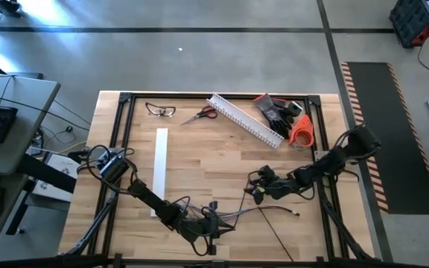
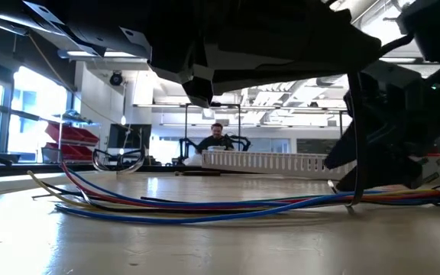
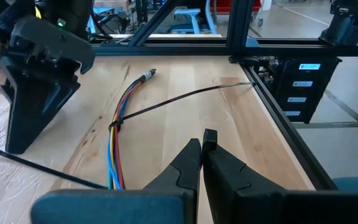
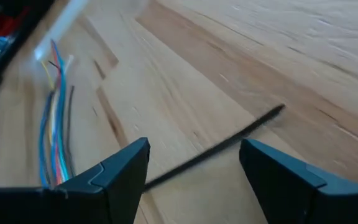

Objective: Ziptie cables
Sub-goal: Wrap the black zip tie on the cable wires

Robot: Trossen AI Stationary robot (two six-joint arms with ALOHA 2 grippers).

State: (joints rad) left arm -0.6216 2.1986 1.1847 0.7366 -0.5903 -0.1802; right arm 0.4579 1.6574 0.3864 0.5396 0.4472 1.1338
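Near the table's front edge the cables (image 3: 118, 149) lie looped by a ziptie (image 3: 185, 98), between the left gripper (image 3: 202, 155), fingers together and empty, and the right gripper (image 4: 194, 163), spread wide, likely to take the ziptie's tail.

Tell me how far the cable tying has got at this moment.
Done: one ziptie is already looped around the cables, its long tail sticking out untrimmed. In hand: nothing is gripped; the left tool is shut just short of the bundle, and the right tool is open above a second loose ziptie on the table. Left: probably adding that second tie.
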